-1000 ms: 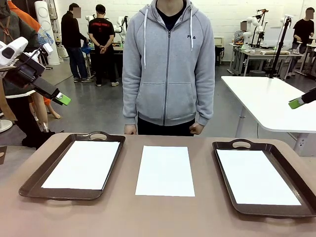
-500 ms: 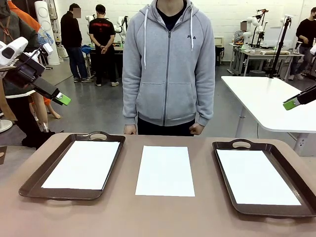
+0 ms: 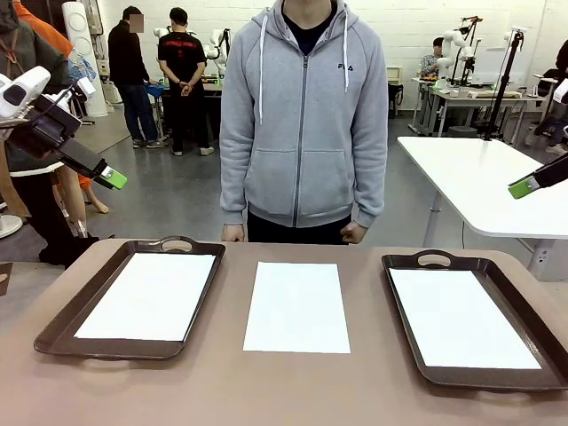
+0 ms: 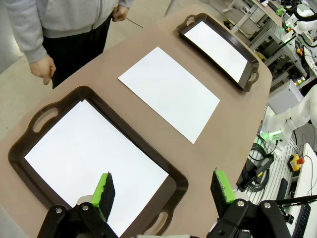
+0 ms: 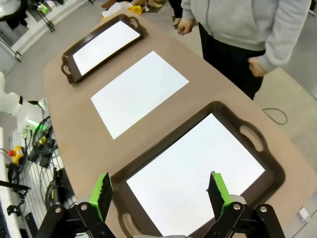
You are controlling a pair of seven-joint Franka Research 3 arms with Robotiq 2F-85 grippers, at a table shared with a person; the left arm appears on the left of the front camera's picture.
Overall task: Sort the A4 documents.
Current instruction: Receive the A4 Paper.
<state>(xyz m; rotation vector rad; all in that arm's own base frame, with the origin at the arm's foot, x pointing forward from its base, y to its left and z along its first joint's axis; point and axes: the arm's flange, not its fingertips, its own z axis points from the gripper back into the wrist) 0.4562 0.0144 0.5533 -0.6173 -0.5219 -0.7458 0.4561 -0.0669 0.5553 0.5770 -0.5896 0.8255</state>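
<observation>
Three white A4 documents lie flat. One sheet (image 3: 149, 295) rests in the left dark brown tray (image 3: 67, 315), one (image 3: 297, 306) lies bare on the table's middle, and one (image 3: 461, 317) rests in the right tray (image 3: 399, 293). My left gripper (image 3: 113, 178) hangs high above the table's left end, open and holding nothing; in its wrist view (image 4: 163, 188) it looks down on the left tray's sheet (image 4: 89, 158). My right gripper (image 3: 529, 185) hovers high at the right edge, open and holding nothing (image 5: 161, 191), over the right tray's sheet (image 5: 198, 173).
A person in a grey hoodie (image 3: 302, 115) stands at the far edge, fists (image 3: 233, 232) near the table. The middle sheet (image 4: 168, 91) lies between both trays. A white table (image 3: 484, 182) stands behind at right. Cables and arm bases (image 5: 29, 144) lie beyond the near edge.
The right gripper's green tip has edged slightly inward from the picture's right edge. The left arm, the sheets, the trays and the person have not moved.
</observation>
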